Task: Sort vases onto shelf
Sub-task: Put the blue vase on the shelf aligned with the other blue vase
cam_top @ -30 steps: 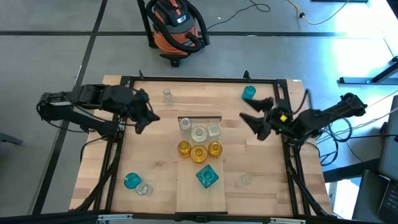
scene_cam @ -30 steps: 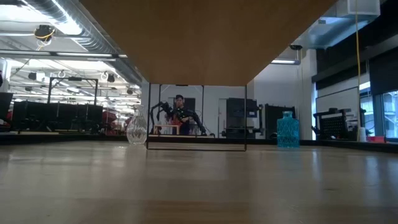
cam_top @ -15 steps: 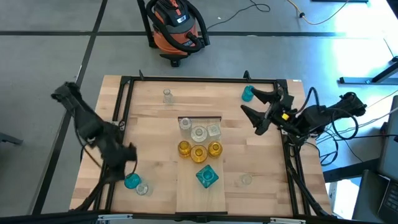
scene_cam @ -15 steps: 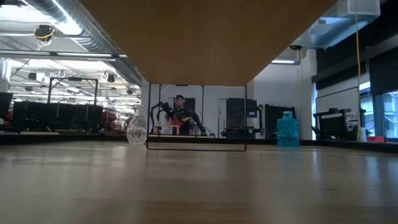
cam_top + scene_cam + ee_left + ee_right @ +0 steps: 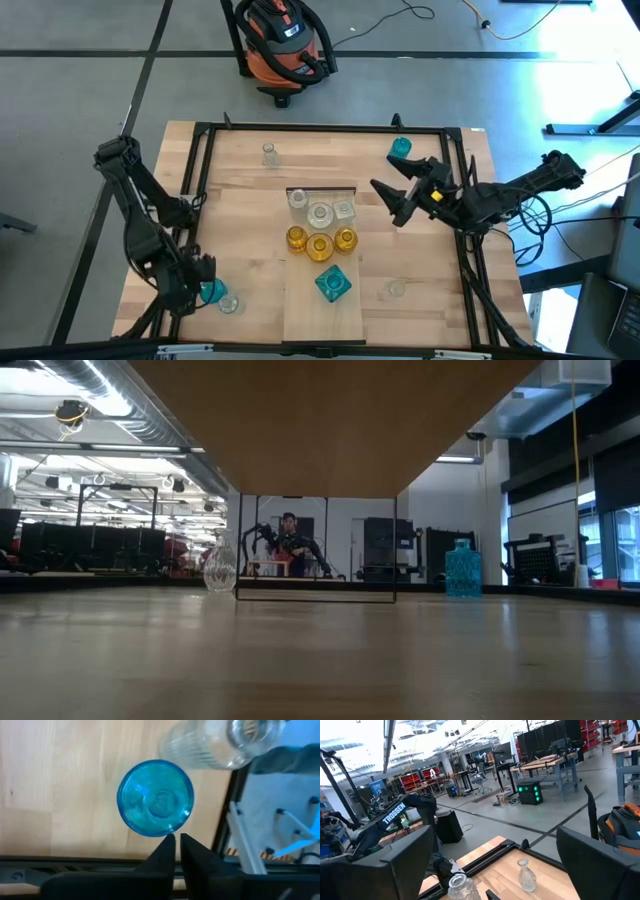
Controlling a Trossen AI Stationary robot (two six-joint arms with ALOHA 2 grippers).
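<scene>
**Slatted tabletop, two arms over scattered glass**

On the wooden tabletop (image 5: pixel 240 200) the left gripper (image 5: pixel 174 847) hangs pinched nearly closed and empty, just beside a round teal-blue glass vase (image 5: pixel 155 798) with a clear ribbed vase (image 5: pixel 215 742) next to it. The right gripper (image 5: pixel 392 203) is spread wide, holding nothing, near the pale plank shelf (image 5: pixel 322 310), which carries clear, amber and teal vases.
</scene>
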